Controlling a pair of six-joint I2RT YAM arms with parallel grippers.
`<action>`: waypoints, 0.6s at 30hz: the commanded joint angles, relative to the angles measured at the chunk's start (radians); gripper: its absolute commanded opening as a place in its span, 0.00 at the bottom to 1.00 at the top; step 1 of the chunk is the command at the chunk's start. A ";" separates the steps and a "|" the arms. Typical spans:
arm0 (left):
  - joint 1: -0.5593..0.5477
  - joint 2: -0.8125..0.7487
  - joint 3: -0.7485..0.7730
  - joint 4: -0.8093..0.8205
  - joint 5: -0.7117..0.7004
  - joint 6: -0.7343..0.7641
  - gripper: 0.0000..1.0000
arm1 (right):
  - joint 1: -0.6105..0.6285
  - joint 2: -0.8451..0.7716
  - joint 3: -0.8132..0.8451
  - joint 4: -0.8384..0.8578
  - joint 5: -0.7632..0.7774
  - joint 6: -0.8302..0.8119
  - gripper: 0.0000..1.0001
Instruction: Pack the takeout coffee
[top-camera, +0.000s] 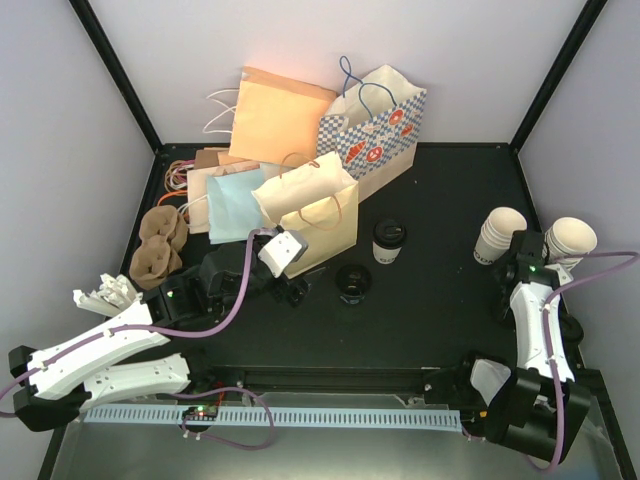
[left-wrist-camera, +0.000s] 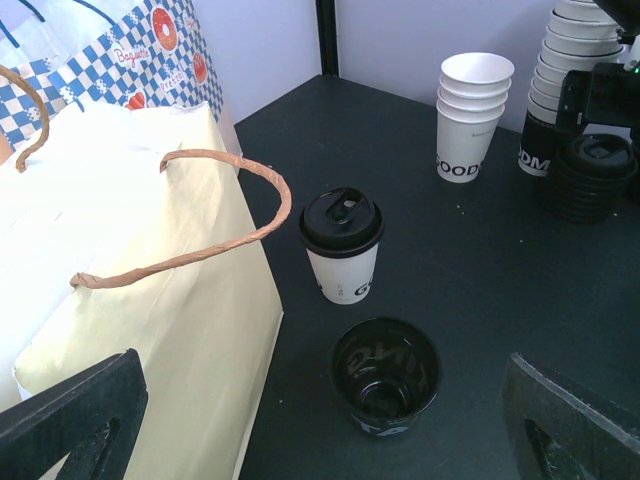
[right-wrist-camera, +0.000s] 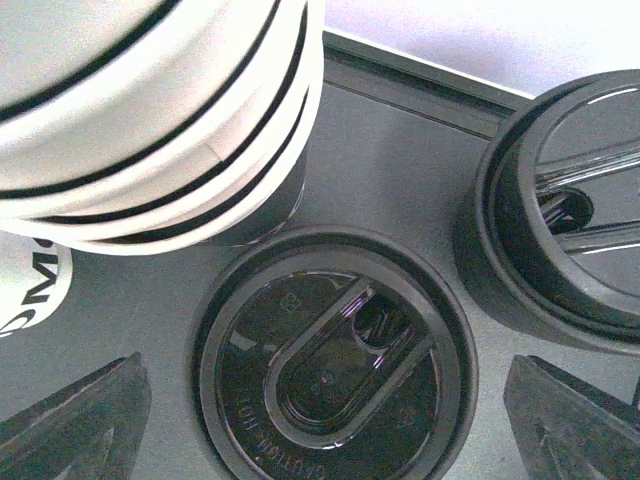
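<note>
The takeout coffee (top-camera: 388, 241) (left-wrist-camera: 342, 245), a small white cup with a black lid, stands upright on the black table, just right of the cream paper bag (top-camera: 320, 215) (left-wrist-camera: 130, 300). My left gripper (top-camera: 290, 290) (left-wrist-camera: 320, 430) is open, raised high above the table and short of the coffee. An open black cup (left-wrist-camera: 385, 375) (top-camera: 352, 280) sits between it and the coffee. My right gripper (top-camera: 522, 283) (right-wrist-camera: 325, 430) is open at the far right, hanging over a stack of black lids (right-wrist-camera: 335, 365), its fingers wide of the rim.
Two stacks of lidless white cups (top-camera: 498, 235) (top-camera: 570, 238) (left-wrist-camera: 472, 115) stand by the right arm, with a second lid stack (right-wrist-camera: 570, 210). Several paper bags (top-camera: 285, 120) crowd the back left, a checkered one (top-camera: 380, 130) among them. Brown cup trays (top-camera: 160, 245) lie at left.
</note>
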 joint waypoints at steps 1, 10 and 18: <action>0.006 -0.014 0.010 -0.002 -0.007 0.012 0.99 | -0.004 0.020 -0.006 0.030 0.001 -0.008 1.00; 0.006 -0.016 0.005 -0.001 -0.012 0.015 0.99 | -0.005 0.045 -0.023 0.047 -0.021 -0.008 0.96; 0.006 -0.025 -0.002 -0.001 -0.014 0.015 0.99 | -0.006 0.049 -0.045 0.063 -0.023 -0.007 0.93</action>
